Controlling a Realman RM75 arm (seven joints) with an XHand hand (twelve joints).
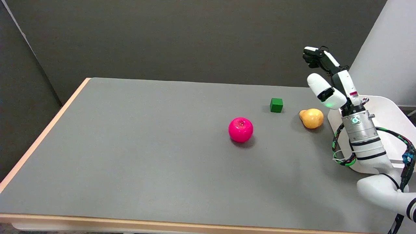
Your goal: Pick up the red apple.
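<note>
Right arm [364, 139] rises at the table's right edge, right hand [325, 71] up high, fingers apart I think, red apple [240, 130] well off toward mid-table.

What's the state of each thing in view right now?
apple: resting on the table, untouched.
pear: lying on its side, right of the apple.
green block: flat on the table, apart from the fruit.
right robot hand: raised in the air above the table's right end, holding nothing, fingers apart.

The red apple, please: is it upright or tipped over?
Upright: the red apple rests on the table with its stem dimple facing up.
</note>
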